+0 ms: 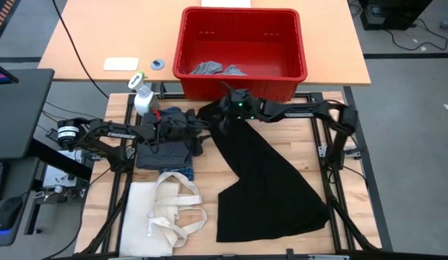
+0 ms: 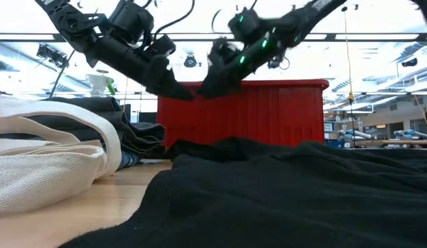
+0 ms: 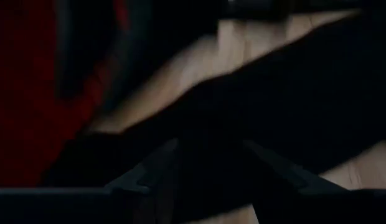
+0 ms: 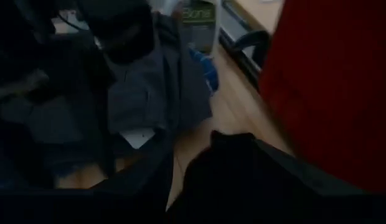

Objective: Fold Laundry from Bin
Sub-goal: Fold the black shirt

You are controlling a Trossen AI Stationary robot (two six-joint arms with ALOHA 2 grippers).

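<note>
A large black piece of laundry (image 1: 267, 180) lies spread on the table, its narrow far corner (image 4: 230, 168) near the red bin (image 1: 242, 11). My right gripper (image 1: 222, 112) hangs above that corner with its fingers apart and nothing between them. My left gripper (image 1: 201, 133) is open just left of it, tip to tip with the right one (image 2: 205, 89) in the low view, clear above the cloth (image 2: 282, 193). Light grey pieces (image 1: 217, 70) rest on the bin's floor. A folded stack of dark grey and plaid (image 1: 162, 153) sits on the table under my left arm.
A cream tote bag (image 1: 162, 217) lies at the near left, its handles toward the black piece. A spray bottle (image 1: 142, 97) stands at the far left beside the bin. Bare wood shows between the folded stack and the black piece and at the far right.
</note>
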